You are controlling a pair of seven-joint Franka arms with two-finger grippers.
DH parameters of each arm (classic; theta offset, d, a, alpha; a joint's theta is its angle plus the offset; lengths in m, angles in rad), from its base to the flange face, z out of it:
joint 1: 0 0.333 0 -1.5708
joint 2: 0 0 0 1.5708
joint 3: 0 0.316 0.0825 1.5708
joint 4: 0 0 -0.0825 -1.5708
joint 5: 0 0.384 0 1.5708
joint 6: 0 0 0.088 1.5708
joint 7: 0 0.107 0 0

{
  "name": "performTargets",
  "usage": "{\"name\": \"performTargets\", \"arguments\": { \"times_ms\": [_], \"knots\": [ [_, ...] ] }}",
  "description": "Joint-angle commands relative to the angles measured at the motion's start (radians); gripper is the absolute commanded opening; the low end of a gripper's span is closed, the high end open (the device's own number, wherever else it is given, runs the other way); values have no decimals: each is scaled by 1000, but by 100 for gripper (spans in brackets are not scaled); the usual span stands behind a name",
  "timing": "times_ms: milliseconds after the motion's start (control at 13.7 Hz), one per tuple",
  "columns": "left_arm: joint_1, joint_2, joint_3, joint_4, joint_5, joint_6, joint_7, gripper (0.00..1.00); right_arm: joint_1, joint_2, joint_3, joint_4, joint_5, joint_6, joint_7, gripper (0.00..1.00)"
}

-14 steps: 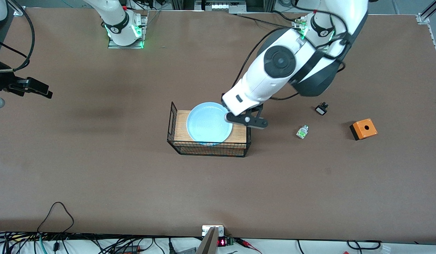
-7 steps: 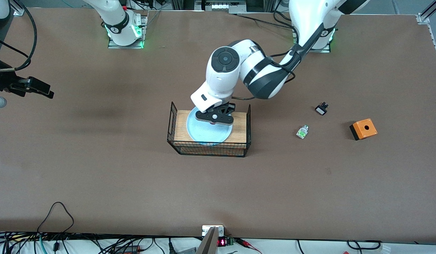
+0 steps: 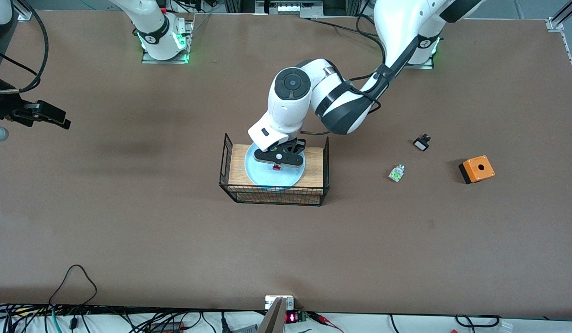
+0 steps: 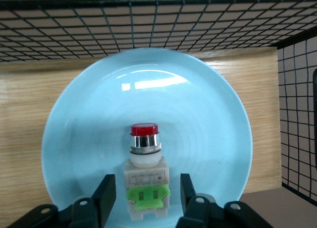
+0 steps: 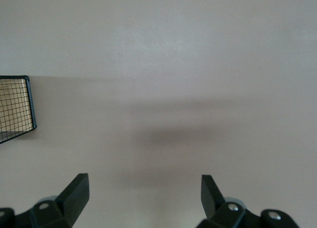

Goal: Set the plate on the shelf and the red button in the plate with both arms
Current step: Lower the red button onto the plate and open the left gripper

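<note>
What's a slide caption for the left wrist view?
Left claw open around the red button lying on the light blue plate.

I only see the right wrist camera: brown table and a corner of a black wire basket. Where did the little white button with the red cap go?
Observer: The small white push-button with the red cap lies on the round light blue plate inside that basket.
Operator: Is an arm squeezing it?
Observer: No. The left gripper is over the plate with one of its fingers on each side of the button, and a gap shows at both.
</note>
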Motion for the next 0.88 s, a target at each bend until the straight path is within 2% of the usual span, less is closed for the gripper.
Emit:
{"name": "performTargets", "arguments": {
  "times_ms": [0, 146, 365, 803],
  "knots": [
    [20, -45, 5, 25, 26, -29, -22, 100, 4, -13, -1, -1, -5, -4, -12, 100],
    [37, -94, 5, 28, 29, -134, -22, 100, 4, -13, 1, -1, -5, -4, -12, 100],
    [135, -186, 0, 28, 18, -289, -6, 100, 4, -13, -1, 0, -5, -4, -12, 100],
    [326, -278, -20, 38, -17, -594, 47, 100, 10, -13, 1, 2, -5, -6, -9, 100]
  ]
}}
